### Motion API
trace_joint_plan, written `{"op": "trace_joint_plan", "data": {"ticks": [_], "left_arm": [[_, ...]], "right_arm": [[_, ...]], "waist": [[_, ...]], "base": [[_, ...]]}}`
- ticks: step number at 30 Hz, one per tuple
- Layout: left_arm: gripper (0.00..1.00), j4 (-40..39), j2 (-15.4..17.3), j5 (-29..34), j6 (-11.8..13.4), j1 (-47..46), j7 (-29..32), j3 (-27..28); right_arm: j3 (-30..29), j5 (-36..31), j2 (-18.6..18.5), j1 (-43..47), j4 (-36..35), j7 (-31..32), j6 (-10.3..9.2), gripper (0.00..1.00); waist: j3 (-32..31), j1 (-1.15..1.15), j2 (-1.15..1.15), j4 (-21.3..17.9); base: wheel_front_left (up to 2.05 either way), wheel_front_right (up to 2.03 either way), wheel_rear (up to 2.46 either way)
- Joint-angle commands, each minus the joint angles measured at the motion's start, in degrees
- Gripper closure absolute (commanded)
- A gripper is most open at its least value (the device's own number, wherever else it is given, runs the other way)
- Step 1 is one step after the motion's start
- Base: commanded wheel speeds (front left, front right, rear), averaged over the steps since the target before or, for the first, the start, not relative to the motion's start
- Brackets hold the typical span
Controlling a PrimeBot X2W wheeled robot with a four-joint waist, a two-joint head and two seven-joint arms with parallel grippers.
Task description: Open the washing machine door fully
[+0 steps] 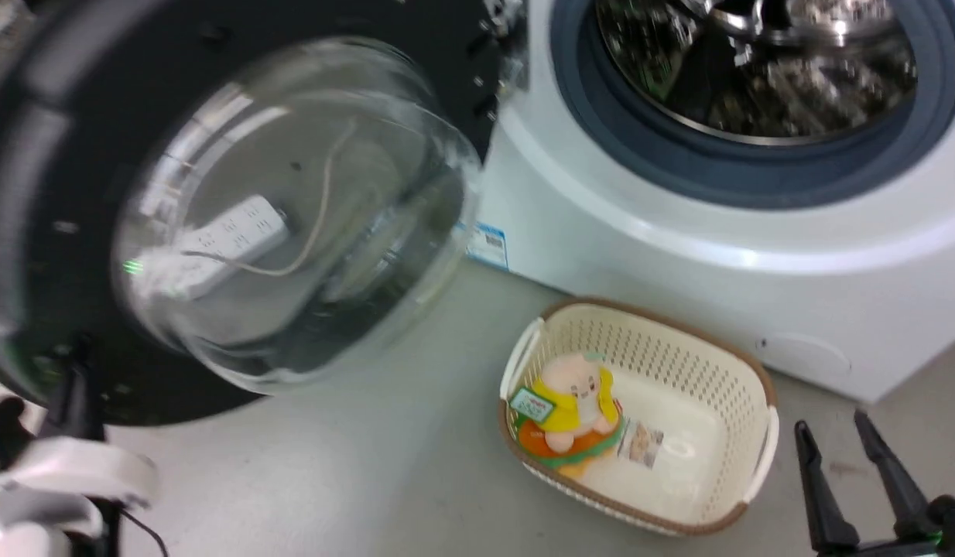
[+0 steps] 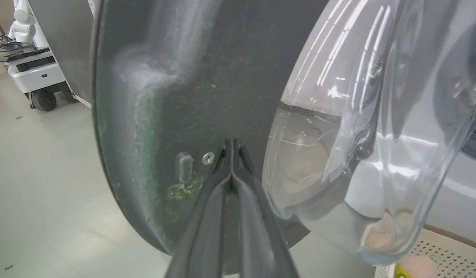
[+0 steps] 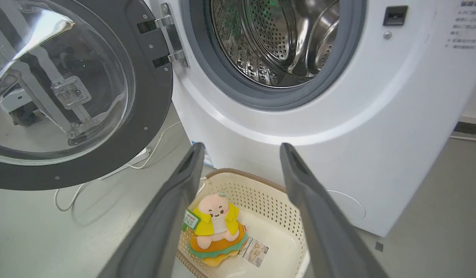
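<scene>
Washing machine door (image 3: pixel 153 92) open | basket (image 3: pixel 261 189): plush toy (image 3: pixel 216 224) | left end effector (image 2: pixel 231 143) closed | right end effector (image 3: pixel 242 146) agape, empty

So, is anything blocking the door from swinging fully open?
Nothing visible does. The power strip lies flat on the floor beyond the washing machine door; the basket sits before the washing machine.

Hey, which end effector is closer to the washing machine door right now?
Left. The left end effector, shut, has its tips at the black inner face of the washing machine door. The right end effector hangs open well clear of it, beside the basket.
</scene>
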Motion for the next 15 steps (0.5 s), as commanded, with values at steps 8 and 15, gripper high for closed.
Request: {"op": "trace_joint_plan", "data": {"ticks": [8, 15], "left_arm": [[1.00, 11.0, 3.7, -2.5, -1.3, -10.0, 0.2, 3.1], [1.00, 17.1, 4.5, -2.8, -1.8, -13.7, -1.6, 5.0]], "right_arm": [[-0.3, -0.5, -2.3, -2.8, -1.0, -0.3, 0.06, 0.00], [-0.7, -0.5, -2.5, -3.6, -0.7, -0.2, 0.06, 0.00]], "waist": [[6.7, -0.01, 0.00, -3.2], [7.4, -0.01, 0.00, -4.1]], "base": [[0.00, 0.00, 0.00], [0.00, 0.00, 0.00]]}}
